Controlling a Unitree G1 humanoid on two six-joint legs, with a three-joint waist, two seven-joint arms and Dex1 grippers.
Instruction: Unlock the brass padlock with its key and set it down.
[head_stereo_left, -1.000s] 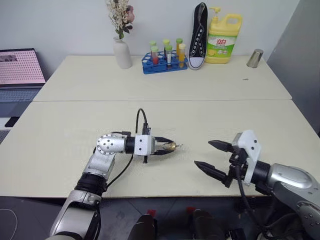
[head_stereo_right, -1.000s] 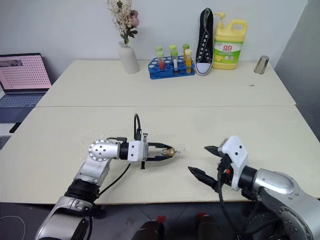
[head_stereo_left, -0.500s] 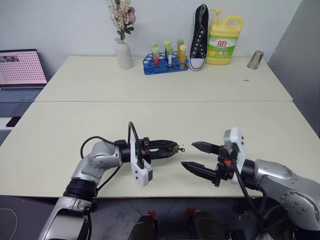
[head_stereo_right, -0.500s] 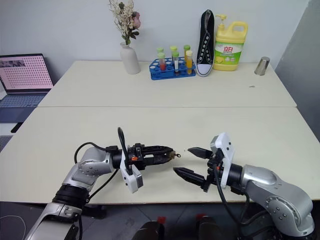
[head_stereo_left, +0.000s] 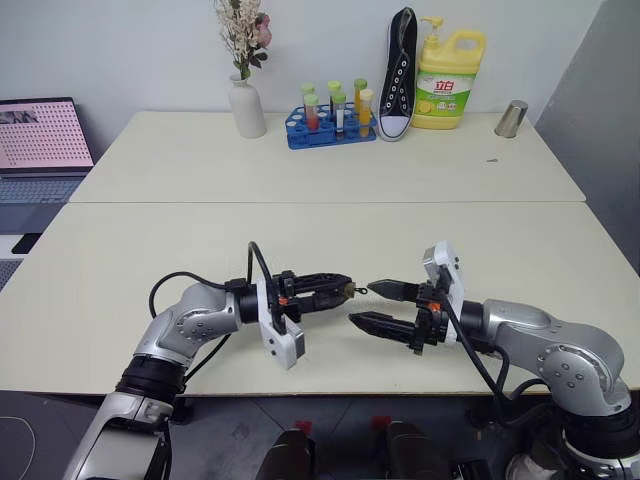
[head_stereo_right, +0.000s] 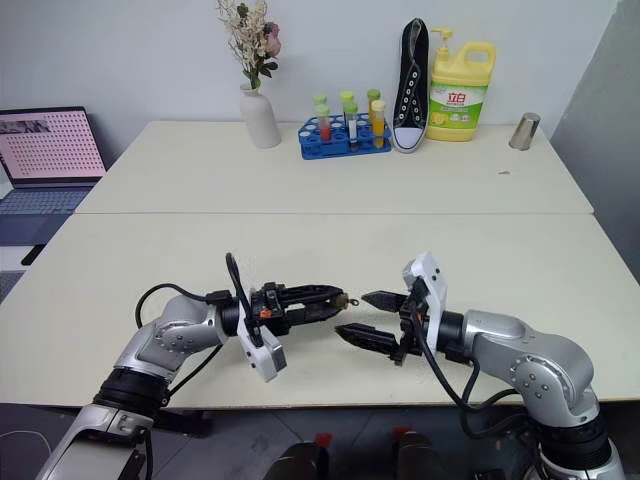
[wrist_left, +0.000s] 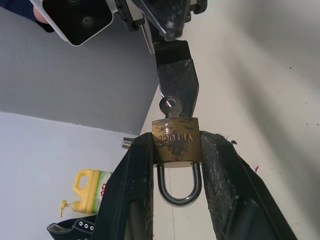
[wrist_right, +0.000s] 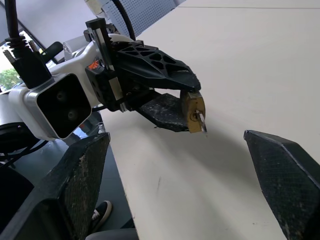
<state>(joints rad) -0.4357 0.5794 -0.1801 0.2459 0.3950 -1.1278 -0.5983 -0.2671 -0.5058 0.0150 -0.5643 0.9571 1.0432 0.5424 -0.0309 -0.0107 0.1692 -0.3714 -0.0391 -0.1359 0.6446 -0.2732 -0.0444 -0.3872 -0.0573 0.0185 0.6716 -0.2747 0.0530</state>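
- I have the padlock (wrist_left: 176, 141) pinched between the two fingers of my left gripper (head_stereo_left: 342, 291), brass body clamped at the fingertips, held up above the table (head_stereo_left: 300, 230) near its front edge.
- In the left wrist view its silvery shackle (wrist_left: 178, 185) loops back between the fingers and looks seated in the body.
- The key (wrist_left: 170, 107) sits in the end of the padlock that faces away from the gripper, its round bow sticking out towards my right gripper (head_stereo_left: 372, 305).
- My left fingers (wrist_left: 135, 175) are closed down to the width of the padlock body, one pad on each side.
- My right gripper points at the left one, fingers spread wide with nothing between them.
- Its upper fingertip (head_stereo_left: 378, 288) is just beside the key; I cannot tell whether it touches.
- Its lower finger (head_stereo_left: 380, 326) hangs below and slightly nearer me, clear of the padlock.
- The two grippers meet tip to tip over the front of the table.
- Along the far edge stand a white vase (head_stereo_left: 245, 108) with dried flowers, a blue rack (head_stereo_left: 328, 128) of coloured tubes, a black shoe (head_stereo_left: 398, 72) propped upright, a yellow bottle (head_stereo_left: 447, 78) and a metal cup (head_stereo_left: 511, 118).
- A laptop (head_stereo_left: 40, 135) sits off the table's left side, screen lit.
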